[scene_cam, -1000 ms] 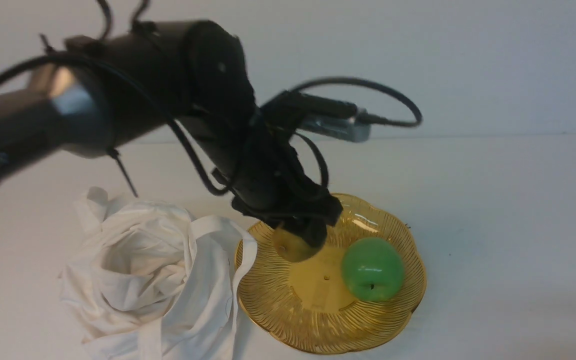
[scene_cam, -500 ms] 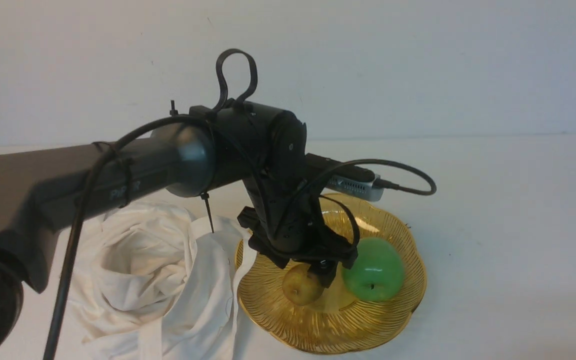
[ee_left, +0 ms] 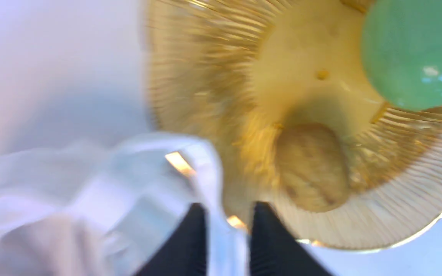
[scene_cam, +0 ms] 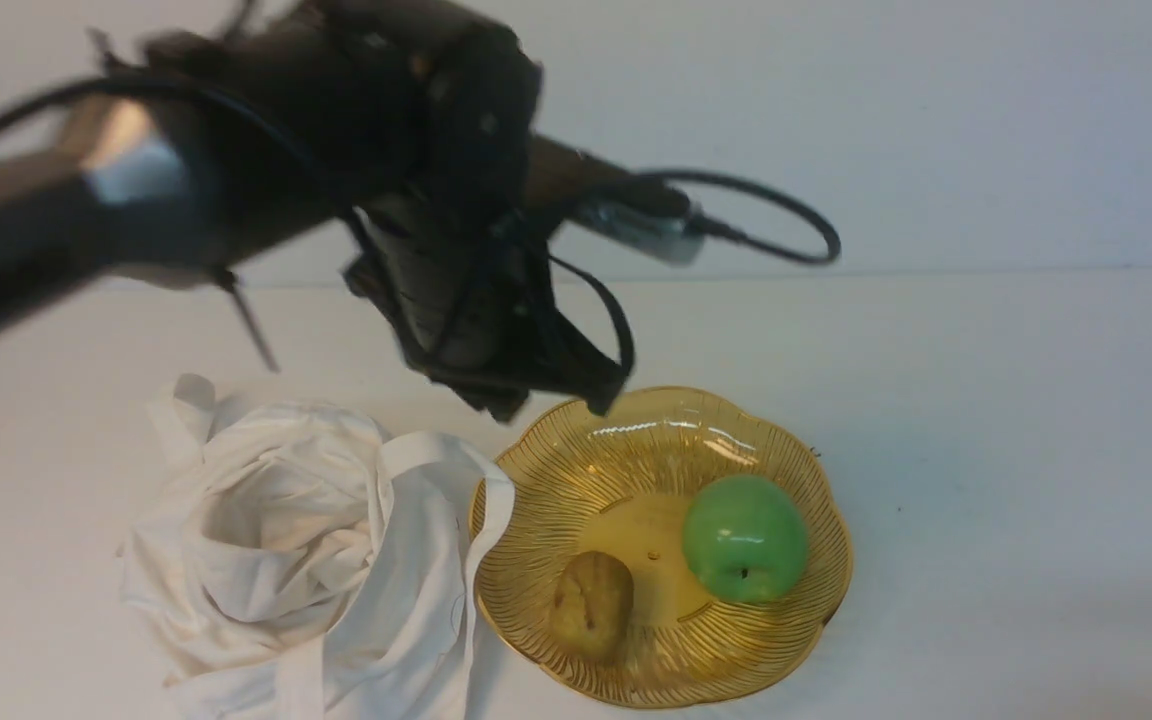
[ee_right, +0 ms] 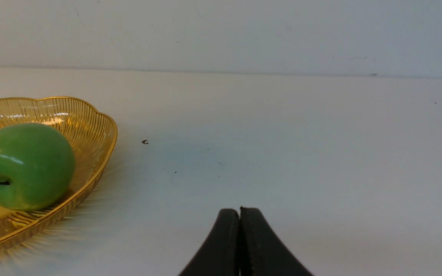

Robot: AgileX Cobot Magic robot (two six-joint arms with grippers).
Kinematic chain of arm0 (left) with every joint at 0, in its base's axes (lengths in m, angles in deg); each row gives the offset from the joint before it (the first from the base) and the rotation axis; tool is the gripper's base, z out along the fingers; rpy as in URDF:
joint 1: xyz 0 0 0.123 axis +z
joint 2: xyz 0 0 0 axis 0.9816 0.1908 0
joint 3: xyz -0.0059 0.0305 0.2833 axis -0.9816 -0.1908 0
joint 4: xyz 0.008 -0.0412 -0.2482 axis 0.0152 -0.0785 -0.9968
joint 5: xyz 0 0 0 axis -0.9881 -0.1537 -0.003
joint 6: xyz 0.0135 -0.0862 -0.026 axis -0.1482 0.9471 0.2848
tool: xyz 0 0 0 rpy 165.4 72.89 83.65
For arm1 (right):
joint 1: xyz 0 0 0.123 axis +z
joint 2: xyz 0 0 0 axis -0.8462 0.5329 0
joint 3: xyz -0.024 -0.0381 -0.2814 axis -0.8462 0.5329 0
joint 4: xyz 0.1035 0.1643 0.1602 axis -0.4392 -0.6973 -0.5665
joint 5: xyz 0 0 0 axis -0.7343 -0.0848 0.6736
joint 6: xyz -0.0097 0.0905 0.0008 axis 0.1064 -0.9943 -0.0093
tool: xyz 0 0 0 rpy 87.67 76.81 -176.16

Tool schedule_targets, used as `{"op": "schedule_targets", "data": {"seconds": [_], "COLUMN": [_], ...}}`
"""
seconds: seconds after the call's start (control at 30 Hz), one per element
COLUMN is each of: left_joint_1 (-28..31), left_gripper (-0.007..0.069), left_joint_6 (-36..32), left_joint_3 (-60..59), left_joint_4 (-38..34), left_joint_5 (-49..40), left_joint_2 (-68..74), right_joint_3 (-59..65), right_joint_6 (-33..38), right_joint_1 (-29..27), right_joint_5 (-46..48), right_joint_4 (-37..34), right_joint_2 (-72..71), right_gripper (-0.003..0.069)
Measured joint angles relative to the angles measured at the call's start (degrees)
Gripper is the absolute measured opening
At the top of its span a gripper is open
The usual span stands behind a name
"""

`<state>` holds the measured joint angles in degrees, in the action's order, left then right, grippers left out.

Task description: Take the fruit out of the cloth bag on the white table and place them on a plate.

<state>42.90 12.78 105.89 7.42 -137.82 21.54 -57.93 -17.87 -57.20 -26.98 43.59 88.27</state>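
At the lower center of the front view, the scalloped amber plate (scene_cam: 676,670) holds the potato-like brown fruit (scene_cam: 591,606) and, to its right, the green apple (scene_cam: 745,538). Lower left, the white cloth bag (scene_cam: 276,560) lies crumpled. The front and left wrist views show the left gripper's fingertips (ee_left: 195,222), slightly parted and holding nothing; only the right wrist view shows the right gripper (ee_right: 240,214), closed, empty.

The front view looks forward and down from the robot's side, taking in the whole scalloped, translucent amber-gold plastic plate (scene_cam: 656,430) and most of the soft white fabric tote bag (scene_cam: 266,560). The left wrist view peers steeply down from closer, sharing parts of both. The right wrist view faces across the flat white tabletop (ee_right: 282,153) at a low slant, sharing the plate's edge.
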Motion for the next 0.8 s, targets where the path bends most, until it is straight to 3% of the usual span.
{"op": "schedule_targets", "data": {"seconds": [0.1, 0.3, 0.8], "left_joint_1": [0.0, 0.0, 0.0], "left_gripper": [0.0001, -0.0008, -0.0008], "left_joint_6": [2.6, 4.4, 5.3], "left_joint_3": [0.1, -1.3, -25.7], "left_joint_4": [2.7, 4.5, 8.3], "left_joint_5": [-0.8, 2.0, 10.1], "left_joint_2": [-11.3, -28.1, -68.9], "right_joint_3": [0.0, 0.0, 0.0], "right_joint_6": [0.0, 0.0, 0.0], "right_joint_1": [0.0, 0.0, 0.0], "right_joint_5": [0.0, 0.0, 0.0], "right_joint_4": [0.0, 0.0, 0.0], "right_joint_2": [0.0, 0.0, 0.0], "right_gripper": [-0.0013, -0.0013, -0.0013]}}
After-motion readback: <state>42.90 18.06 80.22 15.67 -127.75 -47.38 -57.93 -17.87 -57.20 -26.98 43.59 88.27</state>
